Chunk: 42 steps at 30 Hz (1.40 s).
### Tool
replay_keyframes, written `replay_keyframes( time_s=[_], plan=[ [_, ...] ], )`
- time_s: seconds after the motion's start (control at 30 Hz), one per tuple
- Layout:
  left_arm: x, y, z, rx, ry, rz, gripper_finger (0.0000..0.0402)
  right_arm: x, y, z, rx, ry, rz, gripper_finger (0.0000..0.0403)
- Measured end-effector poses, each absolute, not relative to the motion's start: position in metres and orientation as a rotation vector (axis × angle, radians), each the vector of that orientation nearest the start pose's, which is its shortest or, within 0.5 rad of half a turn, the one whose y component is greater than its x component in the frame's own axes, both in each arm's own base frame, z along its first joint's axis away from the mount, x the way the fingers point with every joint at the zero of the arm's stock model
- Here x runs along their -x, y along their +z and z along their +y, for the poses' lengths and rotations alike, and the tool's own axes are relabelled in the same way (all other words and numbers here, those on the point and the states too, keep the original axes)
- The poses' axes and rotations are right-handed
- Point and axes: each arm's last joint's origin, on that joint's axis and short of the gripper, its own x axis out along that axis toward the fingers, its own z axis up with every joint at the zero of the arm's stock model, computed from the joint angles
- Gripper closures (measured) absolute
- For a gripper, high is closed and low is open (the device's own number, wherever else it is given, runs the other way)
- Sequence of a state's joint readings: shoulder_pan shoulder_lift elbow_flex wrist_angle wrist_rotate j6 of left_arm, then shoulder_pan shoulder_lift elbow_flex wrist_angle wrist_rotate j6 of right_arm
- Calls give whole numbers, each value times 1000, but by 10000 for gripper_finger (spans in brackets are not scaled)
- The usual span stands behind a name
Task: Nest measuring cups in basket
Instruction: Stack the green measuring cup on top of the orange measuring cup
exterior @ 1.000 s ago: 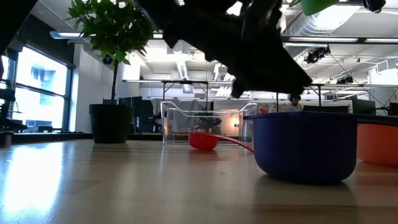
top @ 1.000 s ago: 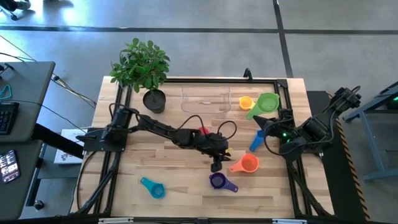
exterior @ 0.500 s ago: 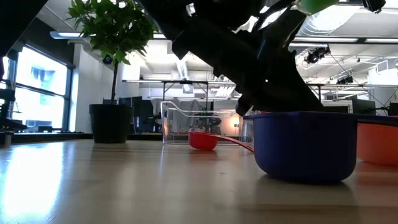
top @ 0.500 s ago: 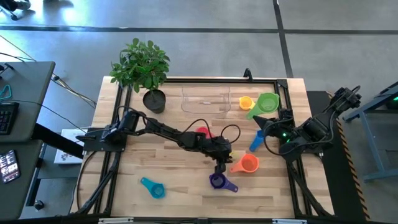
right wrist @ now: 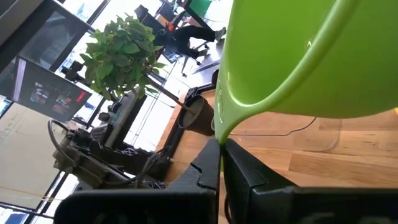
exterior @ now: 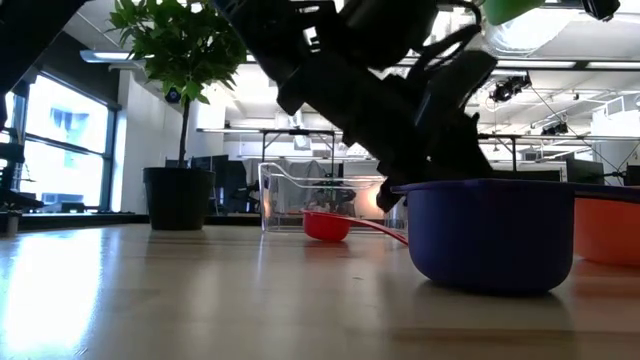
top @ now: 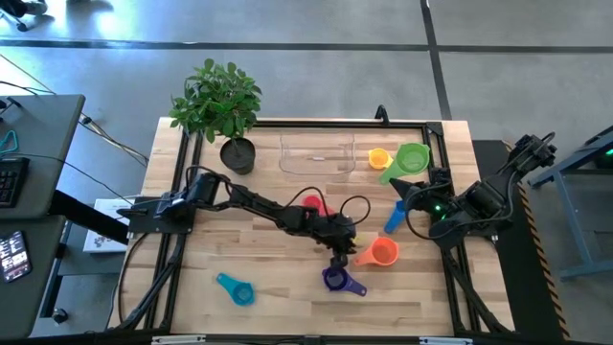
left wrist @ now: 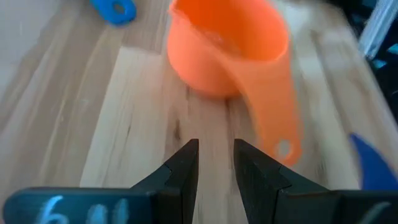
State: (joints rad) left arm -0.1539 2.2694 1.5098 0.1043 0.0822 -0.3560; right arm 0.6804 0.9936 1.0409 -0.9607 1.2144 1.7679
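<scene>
My left gripper (top: 337, 263) (left wrist: 216, 163) hangs low over the table, its fingers a narrow gap apart with nothing between them. It sits just beyond the purple cup (top: 334, 279) (exterior: 490, 235) and points at the orange cup (top: 382, 251) (left wrist: 227, 50), which stands on its base. At the right, my right gripper (top: 403, 184) (right wrist: 219, 152) is shut on the green cup (top: 413, 158) (right wrist: 298, 56), held up in the air. The clear basket (top: 316, 153) stands at the far edge. The red cup (top: 311, 202), the blue cup (top: 394, 218), the teal cup (top: 235, 288) and a small yellow cup (top: 379, 157) lie on the table. My right gripper pinches a thin lower edge of the green cup (right wrist: 219, 138) between its two fingers. Whether that part is the handle or the rim I cannot tell. The cup stands above the fingers, lifted clear of the table.
A potted plant (top: 236, 151) stands at the far left, beside the basket. A black frame (top: 287, 123) runs round the wooden table top. There is bare wood at the near left around the teal cup.
My left gripper has sunk toward the table and edged toward the near edge, coming nearer to the purple cup, with a slight roll of the wrist. The cups have stayed where they were.
</scene>
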Motion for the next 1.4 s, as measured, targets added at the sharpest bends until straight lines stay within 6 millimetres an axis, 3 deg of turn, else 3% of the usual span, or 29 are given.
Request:
replay_keyframes(
  time_s=[0.37,0.7,1.03,1.23,1.4],
  plan=[
    [-481,126,-89,325,-145,635,312,-146,335,83,-940,-742,-42,403],
    [-482,101,-101,406,-183,663,312,-146,335,83,-943,-742,-44,403],
    [-491,116,-94,432,-179,547,312,-146,335,83,-944,-742,-44,403],
    [-497,129,-100,397,-209,504,312,-146,335,83,-944,-742,-44,403],
    [-496,127,-104,330,-226,532,312,-146,335,83,-944,-742,-44,403]
  ],
)
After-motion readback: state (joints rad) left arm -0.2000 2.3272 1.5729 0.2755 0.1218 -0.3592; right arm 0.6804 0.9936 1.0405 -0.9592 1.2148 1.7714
